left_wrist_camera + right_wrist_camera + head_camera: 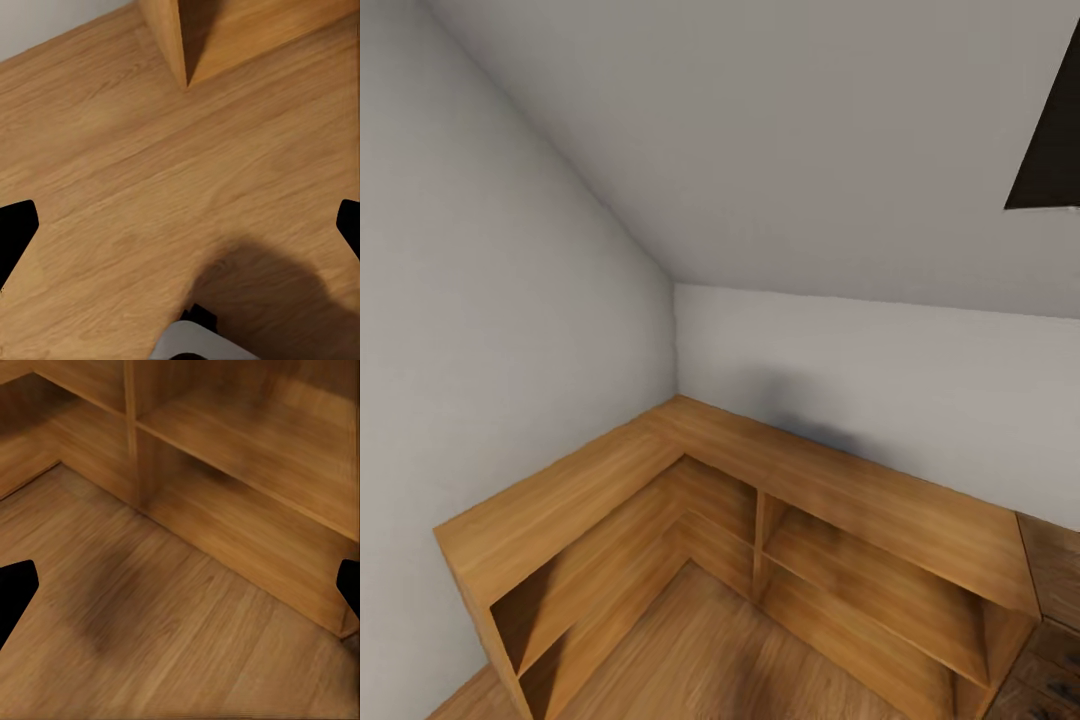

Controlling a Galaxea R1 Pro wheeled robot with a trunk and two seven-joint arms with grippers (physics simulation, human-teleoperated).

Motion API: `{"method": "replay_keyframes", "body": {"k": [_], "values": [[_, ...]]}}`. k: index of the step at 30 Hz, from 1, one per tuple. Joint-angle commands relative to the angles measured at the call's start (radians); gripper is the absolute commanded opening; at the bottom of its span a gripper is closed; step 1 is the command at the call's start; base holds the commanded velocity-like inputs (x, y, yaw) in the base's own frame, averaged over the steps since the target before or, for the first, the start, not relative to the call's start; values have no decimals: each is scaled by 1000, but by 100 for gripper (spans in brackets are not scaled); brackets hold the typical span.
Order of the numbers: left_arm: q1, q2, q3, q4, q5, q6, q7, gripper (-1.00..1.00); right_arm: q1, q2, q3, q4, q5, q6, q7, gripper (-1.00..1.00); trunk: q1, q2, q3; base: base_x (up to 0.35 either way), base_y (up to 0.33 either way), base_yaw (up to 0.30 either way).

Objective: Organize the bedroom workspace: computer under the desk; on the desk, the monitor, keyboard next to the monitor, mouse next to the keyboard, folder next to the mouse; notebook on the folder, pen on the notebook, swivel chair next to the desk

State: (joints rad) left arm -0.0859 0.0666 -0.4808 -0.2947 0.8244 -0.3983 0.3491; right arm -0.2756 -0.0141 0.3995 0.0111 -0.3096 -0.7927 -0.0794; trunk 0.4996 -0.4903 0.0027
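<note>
Head view: low L-shaped wooden shelf unit (780, 500) in the corner under the sloped ceiling (780, 130); a dark window corner (1052, 130) above it.

Left gripper (180, 225): fingers spread wide, holding nothing, over wood floor (150, 172) beside the shelf unit's end panel.

Right gripper (180, 585): spread wide, holding nothing, facing the open shelves.

No legible text, label, brand, number or sign found. Surfaces checked: the wooden corner shelf (780, 500), the grey walls (510, 300), the sloped ceiling (790, 140) and the wood floor (150, 187). All are plain and unmarked.
</note>
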Motion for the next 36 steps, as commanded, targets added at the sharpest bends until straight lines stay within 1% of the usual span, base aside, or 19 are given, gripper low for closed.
{"method": "replay_keyframes", "body": {"k": [1,15,28,36], "values": [[0,1,-9,-1,5,-2,7,100,-1,0,9,1,0,-2,-8,100,0,-1,-2,0,214,-191],[0,1,-9,-1,5,-2,7,100,-1,0,9,1,2,-2,-8,100,0,-1,-20,3,281,-196],[0,1,-9,0,5,-2,7,100,-1,-1,10,1,7,-2,-7,100,0,-1,-35,2,28,-213],[0,1,-9,0,5,-2,7,100,-1,0,12,1,8,-2,-5,100,0,-1,-40,32,231,-267]]}}
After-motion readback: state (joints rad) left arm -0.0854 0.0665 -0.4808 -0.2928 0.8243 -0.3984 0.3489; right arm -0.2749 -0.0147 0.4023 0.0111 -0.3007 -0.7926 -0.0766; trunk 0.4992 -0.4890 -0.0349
